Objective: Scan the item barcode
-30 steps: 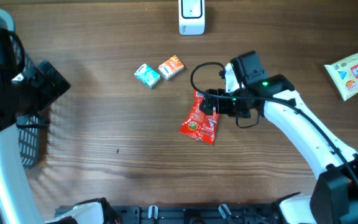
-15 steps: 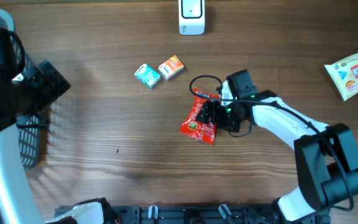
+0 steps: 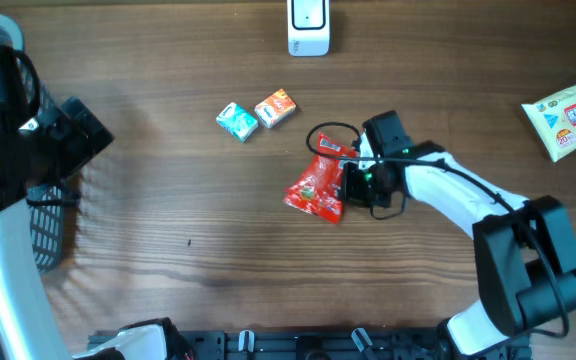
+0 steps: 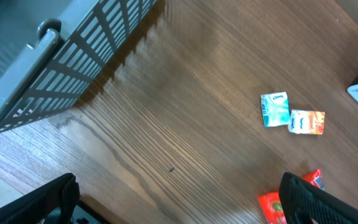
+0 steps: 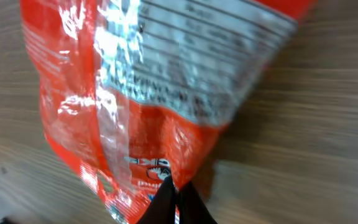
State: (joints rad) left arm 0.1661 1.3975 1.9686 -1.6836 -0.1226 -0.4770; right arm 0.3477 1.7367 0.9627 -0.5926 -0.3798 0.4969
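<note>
The item is a red snack bag (image 3: 316, 190) lying crumpled at the table's middle. My right gripper (image 3: 349, 177) is shut on its right edge. In the right wrist view the bag (image 5: 135, 81) fills the frame, its silver panel of print facing the camera, and the gripper (image 5: 176, 191) pinches the red foil at the bottom. I cannot make out a barcode. A white scanner (image 3: 308, 26) stands at the far edge. My left gripper (image 4: 176, 208) hangs open over bare wood at the left, holding nothing; the bag's corner (image 4: 271, 205) shows beside its right finger.
A teal box (image 3: 237, 121) and an orange box (image 3: 276, 107) lie left of the bag. A pack of wipes (image 3: 573, 112) sits at the far right. A grey slatted basket (image 3: 48, 225) stands at the left edge under the left arm.
The right gripper came down onto the bag and shut on its right edge. The bag has bunched up and shifted slightly toward the far edge. The left arm has not moved.
</note>
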